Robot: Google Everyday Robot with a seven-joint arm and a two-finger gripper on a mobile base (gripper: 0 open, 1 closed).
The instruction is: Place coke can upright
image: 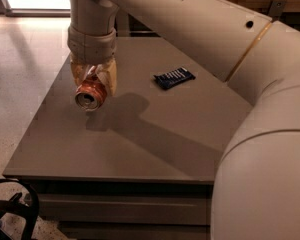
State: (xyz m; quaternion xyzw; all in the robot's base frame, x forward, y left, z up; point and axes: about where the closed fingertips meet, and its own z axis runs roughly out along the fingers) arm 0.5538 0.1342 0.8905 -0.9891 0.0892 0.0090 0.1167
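The coke can is a red can held on its side, its silver top facing the camera. My gripper hangs from the cream arm at the upper left and is shut on the can, its translucent fingers on either side of it. The can is lifted above the grey table, over its left part, and its shadow falls on the tabletop just to the right.
A dark blue snack packet lies on the table right of the gripper. My big cream arm covers the right side of the view. Tiled floor lies left of the table. A black wheel-like part sits at bottom left.
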